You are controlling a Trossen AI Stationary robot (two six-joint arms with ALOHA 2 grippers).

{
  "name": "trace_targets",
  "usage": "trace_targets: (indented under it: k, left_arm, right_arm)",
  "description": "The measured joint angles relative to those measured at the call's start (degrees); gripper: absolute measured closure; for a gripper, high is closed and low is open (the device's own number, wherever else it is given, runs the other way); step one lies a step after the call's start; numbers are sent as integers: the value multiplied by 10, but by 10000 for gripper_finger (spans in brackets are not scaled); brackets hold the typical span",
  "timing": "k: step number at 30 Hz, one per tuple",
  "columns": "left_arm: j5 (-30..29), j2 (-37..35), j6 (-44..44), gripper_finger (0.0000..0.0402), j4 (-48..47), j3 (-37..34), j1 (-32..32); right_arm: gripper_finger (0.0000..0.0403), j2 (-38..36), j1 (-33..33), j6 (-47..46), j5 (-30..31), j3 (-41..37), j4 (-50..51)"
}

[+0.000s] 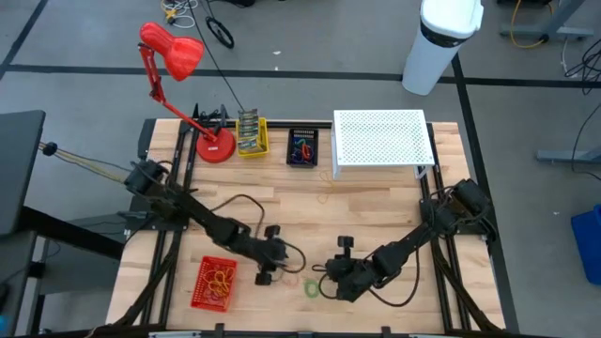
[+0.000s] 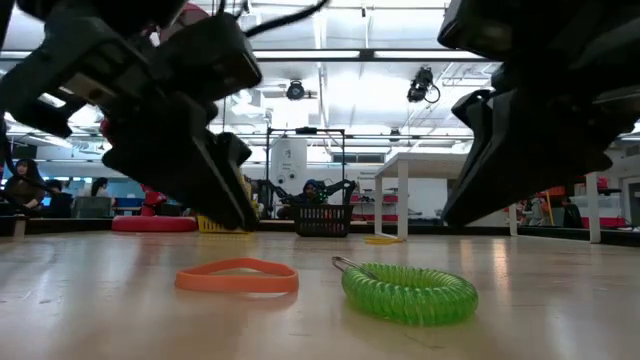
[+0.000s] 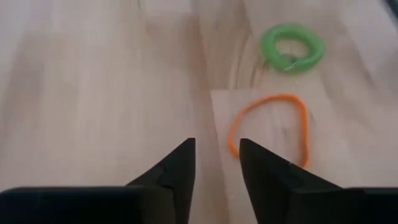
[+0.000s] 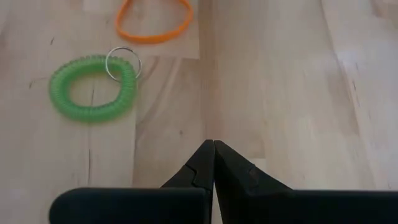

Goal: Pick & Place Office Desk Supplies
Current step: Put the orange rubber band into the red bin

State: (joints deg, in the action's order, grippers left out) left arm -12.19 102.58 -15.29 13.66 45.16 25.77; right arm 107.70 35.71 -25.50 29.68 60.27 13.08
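By orange band [image 3: 268,129]: left tool [image 3: 215,163] parted, empty; green coil [image 3: 292,47] near.

I am viewing two matte black jointed arms trailing looped black cables, each ending in a gripper [image 3: 214,171] with ridged, wedge-shaped black fingers [image 4: 233,168].
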Motion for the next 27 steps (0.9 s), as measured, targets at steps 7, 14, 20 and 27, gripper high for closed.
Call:
trace_targets:
  k: [7,14,20,27]
  left_arm:
    - [13,60,-85,238,-96,91,4]
    - [31,91,-97,237,-153,142,5]
    - [40,92,-93,289,-241,168,8]
    - [46,88,-35,388,-352,210,23]
  right_arm:
    - [391,0,-1,1,13,0,2]
    - [391,0,0,3,15,0,5]
    - [391,0,0,5,18,0,4]
    - [391,0,0,5,32,0,4]
